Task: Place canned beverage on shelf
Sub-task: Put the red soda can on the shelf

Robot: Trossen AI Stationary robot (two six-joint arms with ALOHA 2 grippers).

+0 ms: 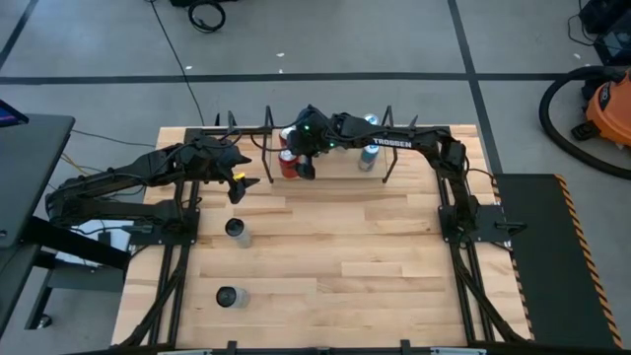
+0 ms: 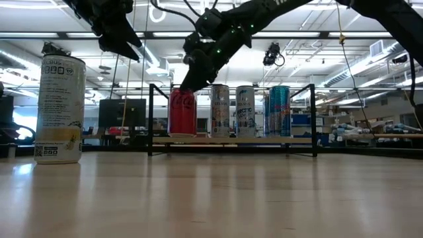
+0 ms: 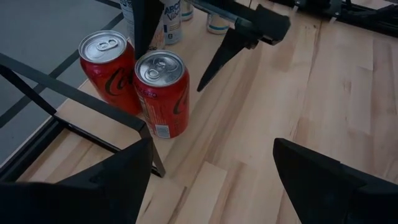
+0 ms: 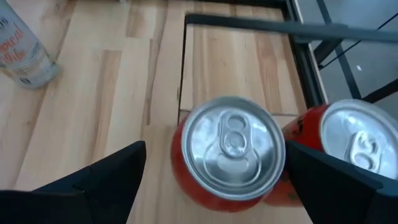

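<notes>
Right claw (image 4: 214,180) spread wide, straddling the upright red aluminium cola can (image 4: 229,155) without gripping it. That can stands at the left end of the narrow light-wood shelf with black rod ends (image 2: 231,140), touching a second red can (image 4: 348,146). Left claw (image 3: 211,180) released, empty, hovering above the pale wooden counter (image 1: 335,256) nearby.
</notes>
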